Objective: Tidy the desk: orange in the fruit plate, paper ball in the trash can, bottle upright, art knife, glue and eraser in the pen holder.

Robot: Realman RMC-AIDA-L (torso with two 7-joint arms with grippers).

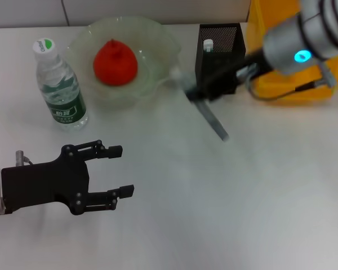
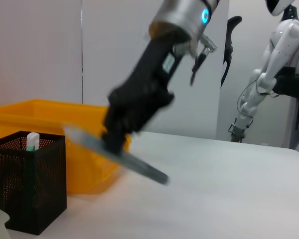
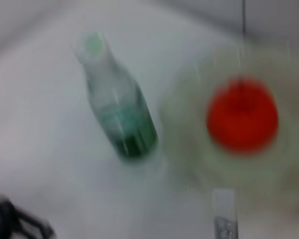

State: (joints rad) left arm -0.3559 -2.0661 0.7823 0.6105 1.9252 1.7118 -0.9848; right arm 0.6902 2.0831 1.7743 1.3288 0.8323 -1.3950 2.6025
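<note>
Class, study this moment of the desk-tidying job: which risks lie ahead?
1. The right pincer grips the art knife near its middle; a free end could swing and miss the pen holder.
2. The holder's mouth is narrow and already holds a white stick; the knife could catch its rim and tip it.

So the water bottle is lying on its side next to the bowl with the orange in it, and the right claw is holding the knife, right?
Not quite. In the head view the water bottle stands upright, cap on top, beside the bowl with the orange in it. The rest is right: the right claw is holding the art knife above the desk.
</note>
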